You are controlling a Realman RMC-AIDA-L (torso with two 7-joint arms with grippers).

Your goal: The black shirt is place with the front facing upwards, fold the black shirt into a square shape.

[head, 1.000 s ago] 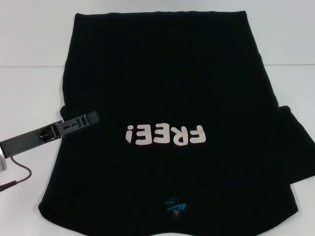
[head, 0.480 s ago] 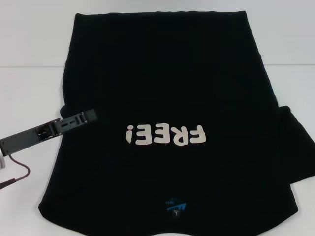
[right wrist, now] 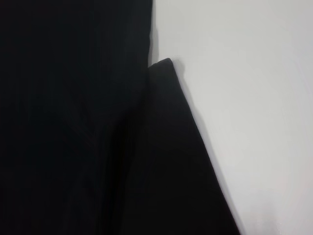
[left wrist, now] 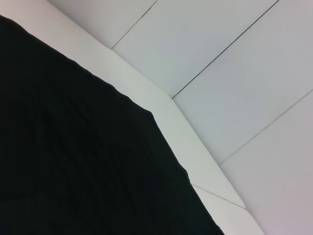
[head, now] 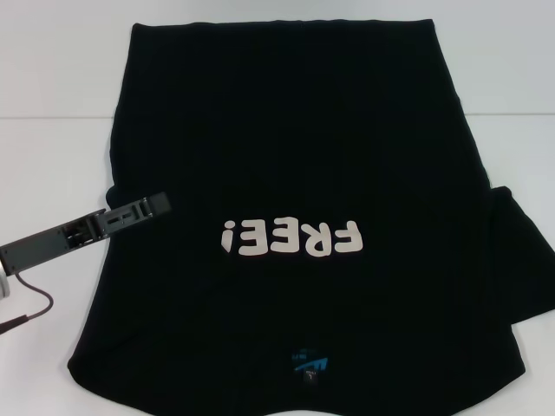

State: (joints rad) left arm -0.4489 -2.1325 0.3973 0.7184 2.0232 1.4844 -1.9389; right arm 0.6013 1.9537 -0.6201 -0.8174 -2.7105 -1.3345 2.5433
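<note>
Light: we get bright, even overhead lighting; worktop point(head: 52, 69) looks nearly washed out.
Shadows: soft and thin along the black shirt point(head: 286, 147) edges.
Detail: shirt folds are mostly lost in flat black.
Focus: wrist views look a bit soft.

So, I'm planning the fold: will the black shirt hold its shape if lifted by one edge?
Probably not. The black shirt lies flat and thin on the table, so it likely droops. The right gripper sits at its sleeve edge; a pinched edge would likely drag the rest along.

white table point(head: 52, 165) | pale wall panels point(left wrist: 234, 63) with thin seams behind
</note>
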